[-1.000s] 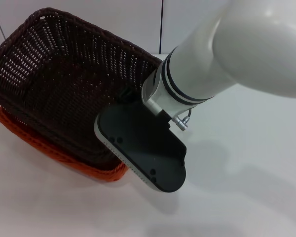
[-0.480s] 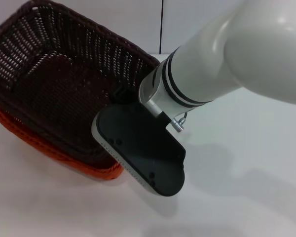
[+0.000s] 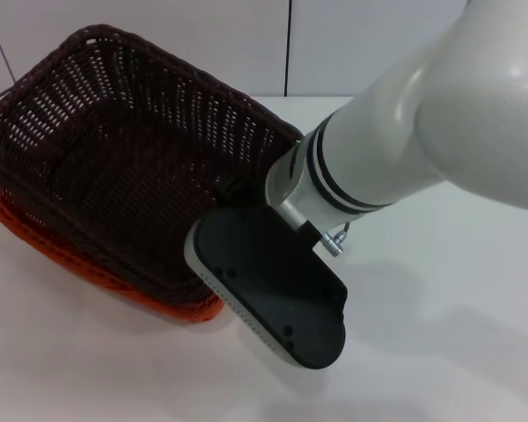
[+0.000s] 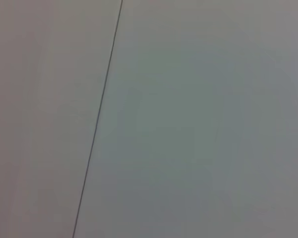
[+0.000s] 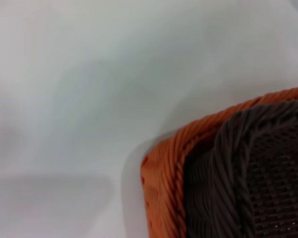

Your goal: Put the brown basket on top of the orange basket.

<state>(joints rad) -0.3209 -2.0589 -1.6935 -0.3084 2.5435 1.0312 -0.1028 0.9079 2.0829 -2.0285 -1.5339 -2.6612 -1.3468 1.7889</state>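
The brown basket (image 3: 123,167) sits inside the orange basket (image 3: 88,268) on the white table, tilted, its far side higher. Only the orange basket's near rim shows beneath it. My right arm reaches in from the right, and the right gripper (image 3: 233,188) is at the brown basket's near right rim, mostly hidden behind the black wrist plate (image 3: 273,286). The right wrist view shows a corner of the orange basket (image 5: 164,173) with the brown basket (image 5: 248,163) nested in it. The left gripper is out of view.
The white table (image 3: 440,334) stretches to the right and front of the baskets. A white wall with a dark vertical seam (image 3: 288,44) stands behind. The left wrist view shows only a plain pale surface with a seam (image 4: 99,119).
My right arm and the brown basket have shifted to the right and a little nearer. The brown basket stays nested on the orange one.
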